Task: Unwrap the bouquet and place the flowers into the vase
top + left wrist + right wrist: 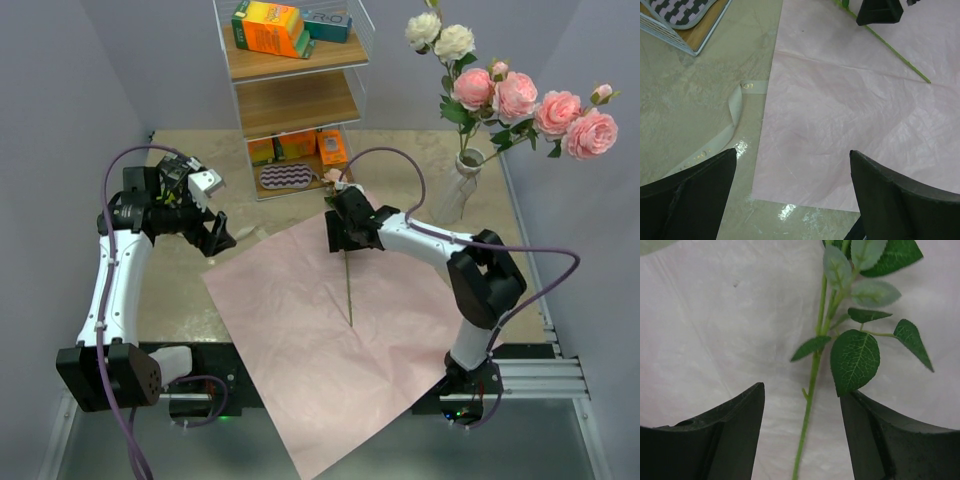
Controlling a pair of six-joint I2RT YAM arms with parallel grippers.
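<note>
- Straddling the stem (812, 375), the right gripper (802, 400) has its jaws apart, one on each side, and neither touches it in the wrist view.
- The rose (349, 285) lies flat on the pink sheet (320, 370) at the centre of the top view. Its cut end points to the bottom of the frame. What looks like its small pink bloom (333, 176) sits past the sheet's upper corner, near the shelf (290, 100).
- Handling, my guess: light, with a thin stem that is stiffish but bendy. The leaves (855, 360) are floppy and the bloom is crushable. A smooth stem may roll or spin between the pads.
- Best hold is the bare stem below the leaves, about where the jaws sit now. Keep off the leaves and bloom.
- Look: slim green stem with dark serrated leaves clustered at the upper right of the right wrist view.
- The white vase (457, 190) at the upper right of the top view already holds pink and cream roses (515, 97). The neck is narrow, so it could tip.
- The left gripper (222, 238) is spread wide and holds nothing, near the sheet's left edge.
- A cream ribbon (732, 112) lies loose on the table (685, 100).
</note>
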